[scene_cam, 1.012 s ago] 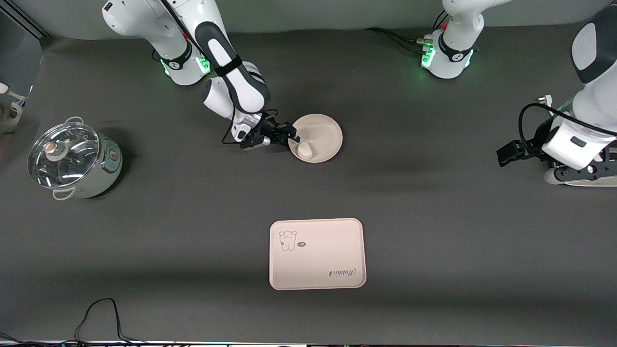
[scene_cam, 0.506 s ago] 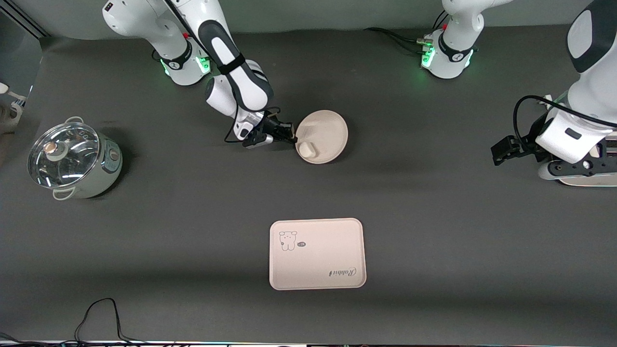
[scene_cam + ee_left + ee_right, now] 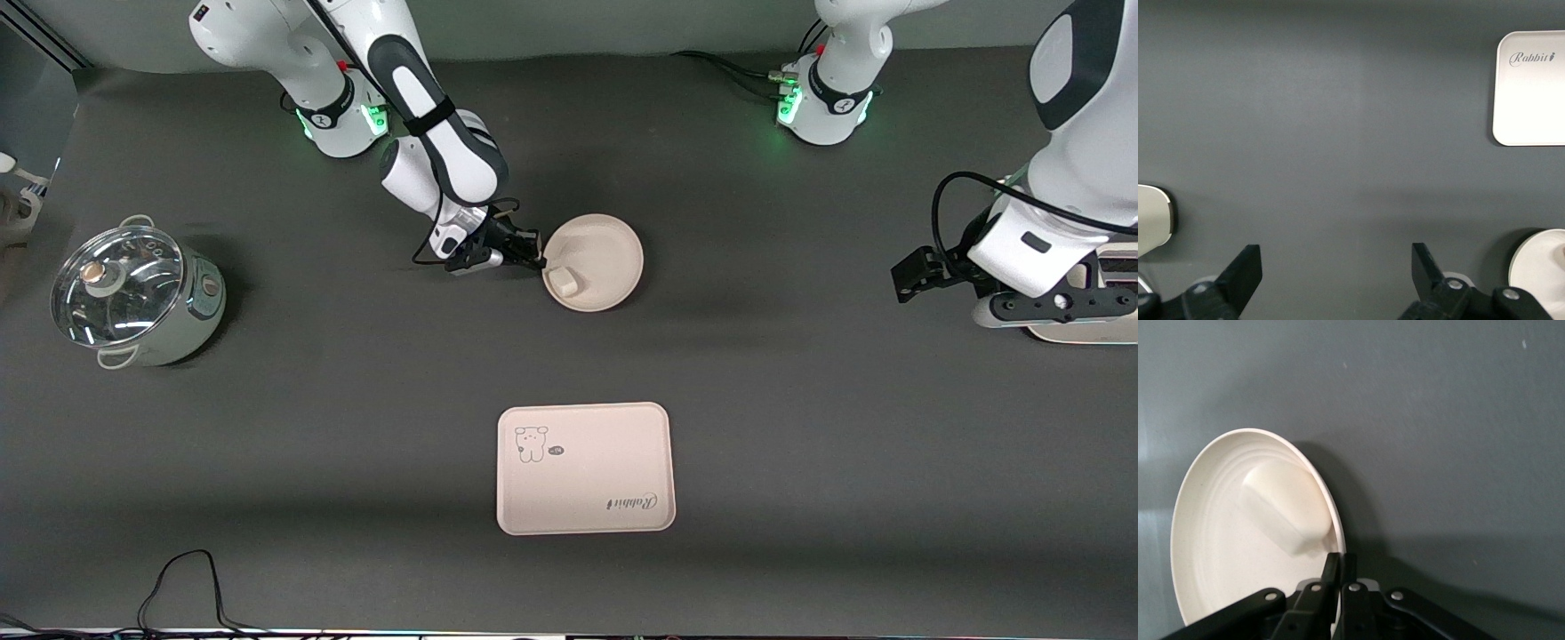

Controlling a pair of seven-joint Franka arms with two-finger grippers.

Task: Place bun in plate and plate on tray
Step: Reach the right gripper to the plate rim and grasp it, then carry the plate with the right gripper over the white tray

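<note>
The cream-beige round plate (image 3: 600,258) sits on the dark table mid-way between the arms' bases, with the off-white bun (image 3: 564,282) in it near its rim. My right gripper (image 3: 539,260) is shut on the plate's rim at the side toward the right arm's end. In the right wrist view the plate (image 3: 1211,560) looks tilted, with the bun (image 3: 1288,507) lying against the rim just by the pinching fingers (image 3: 1340,565). The cream-pink tray (image 3: 584,468) lies nearer the front camera. My left gripper (image 3: 909,277) is open and empty, hovering over the left arm's end of the table.
A steel pot with a glass lid (image 3: 133,293) stands at the right arm's end. A black cable (image 3: 191,578) lies by the front edge. A white object (image 3: 1089,331) sits under the left arm. The left wrist view shows the tray corner (image 3: 1531,90).
The right gripper has closed on the plate's rim and shifted the plate slightly; the bun has slid in it. The left arm has moved a little toward the table's middle.
</note>
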